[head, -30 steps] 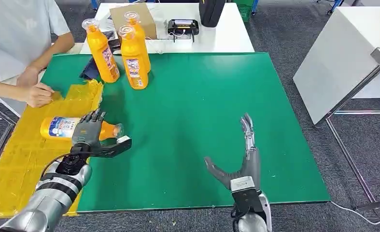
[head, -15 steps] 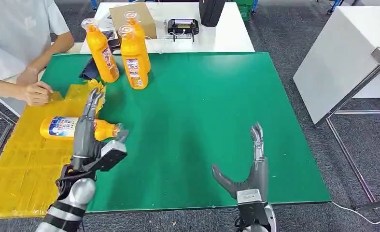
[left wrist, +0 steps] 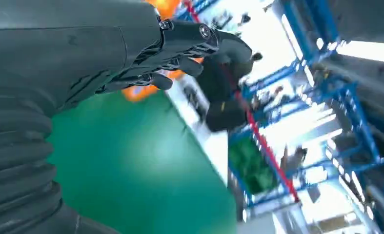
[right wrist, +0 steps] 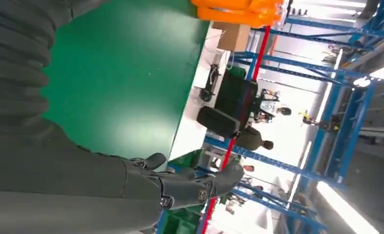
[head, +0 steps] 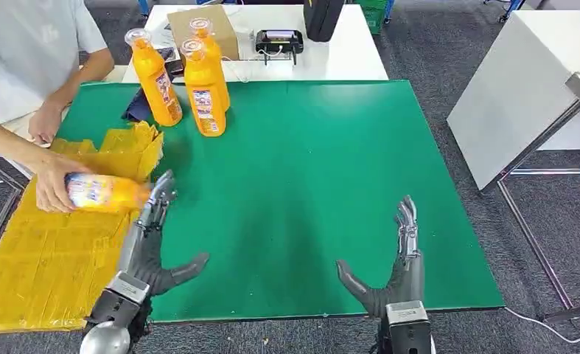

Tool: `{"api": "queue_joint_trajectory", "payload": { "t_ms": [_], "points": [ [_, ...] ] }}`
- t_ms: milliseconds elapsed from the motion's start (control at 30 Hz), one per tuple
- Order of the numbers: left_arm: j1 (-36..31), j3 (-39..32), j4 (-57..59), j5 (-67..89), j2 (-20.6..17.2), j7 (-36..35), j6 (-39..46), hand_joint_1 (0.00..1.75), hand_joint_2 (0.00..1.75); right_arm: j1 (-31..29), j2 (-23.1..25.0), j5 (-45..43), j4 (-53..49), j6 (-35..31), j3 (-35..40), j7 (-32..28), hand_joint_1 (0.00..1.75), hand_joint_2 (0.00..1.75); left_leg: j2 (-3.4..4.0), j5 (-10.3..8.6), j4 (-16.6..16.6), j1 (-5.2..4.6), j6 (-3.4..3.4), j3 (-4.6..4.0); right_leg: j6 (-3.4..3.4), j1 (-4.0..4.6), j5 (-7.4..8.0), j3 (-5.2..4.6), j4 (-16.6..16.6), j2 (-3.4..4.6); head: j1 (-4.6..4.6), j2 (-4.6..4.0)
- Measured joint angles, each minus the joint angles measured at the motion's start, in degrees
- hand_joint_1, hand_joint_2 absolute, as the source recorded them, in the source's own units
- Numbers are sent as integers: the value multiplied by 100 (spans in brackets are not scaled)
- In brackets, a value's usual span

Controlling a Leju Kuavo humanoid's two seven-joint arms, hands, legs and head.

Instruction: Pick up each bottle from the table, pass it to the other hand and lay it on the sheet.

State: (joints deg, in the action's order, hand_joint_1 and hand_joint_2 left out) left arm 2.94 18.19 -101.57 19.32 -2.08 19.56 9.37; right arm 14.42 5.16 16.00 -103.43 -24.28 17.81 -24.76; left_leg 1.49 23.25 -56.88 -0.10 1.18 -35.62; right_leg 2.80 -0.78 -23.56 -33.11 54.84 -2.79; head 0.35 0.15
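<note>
Three orange bottles [head: 202, 85] stand upright at the back left of the green table [head: 309, 177]. A further orange bottle [head: 102, 192] with a blue and white label is off the yellow sheet [head: 51, 251], held in a person's hand [head: 49, 183]. My left hand [head: 150, 247] is open over the table's left part, empty, its fingertips close to that bottle's cap end. My right hand [head: 397, 273] is open and empty near the front edge. Orange bottles [right wrist: 238, 9] show far off in the right wrist view.
The person [head: 29, 59] stands at the table's left side, one arm over the sheet. A cardboard box [head: 202, 26] and a black device [head: 279, 40] sit on the white table behind. A grey cabinet [head: 522, 88] stands to the right.
My left hand let go of the lying bottle and drew back toward me. The person's hand picked that bottle up off the sheet. My right hand moved only a little.
</note>
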Motion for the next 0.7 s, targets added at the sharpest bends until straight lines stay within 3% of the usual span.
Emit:
{"api": "queue_joint_trajectory", "payload": {
  "t_ms": [200, 633, 667, 700],
  "points": [
    [168, 175, 125, -435, 46, -234, -509, 0, 175, 51, -24, -109, -26, 52, -26, 169, 0, 175, -2, 3, 0, -1, -2, 0, 2, 0, -2, 0, 0, 0, 0, 0],
    [367, 361, 433, -537, 109, -343, -564, 0, 175, 152, -55, -127, -15, 98, -89, 382, 0, 175, -3, 3, 0, 0, -2, 0, 2, 0, -2, 2, 0, -1, 0, 0],
    [388, 363, 457, -538, 111, -341, -525, 0, 175, 158, -57, -140, -2, 98, -94, 391, 0, 0, -3, 3, 0, 0, -2, 0, 2, 0, -2, 2, 0, -1, 2, 0],
    [401, 365, 466, -526, 111, -339, -502, 0, 175, 161, -57, -146, 0, 98, -96, 393, 0, 0, -3, 3, 0, 0, -2, 0, 2, 0, -2, 2, 0, -1, 2, 0]
  ]
}}
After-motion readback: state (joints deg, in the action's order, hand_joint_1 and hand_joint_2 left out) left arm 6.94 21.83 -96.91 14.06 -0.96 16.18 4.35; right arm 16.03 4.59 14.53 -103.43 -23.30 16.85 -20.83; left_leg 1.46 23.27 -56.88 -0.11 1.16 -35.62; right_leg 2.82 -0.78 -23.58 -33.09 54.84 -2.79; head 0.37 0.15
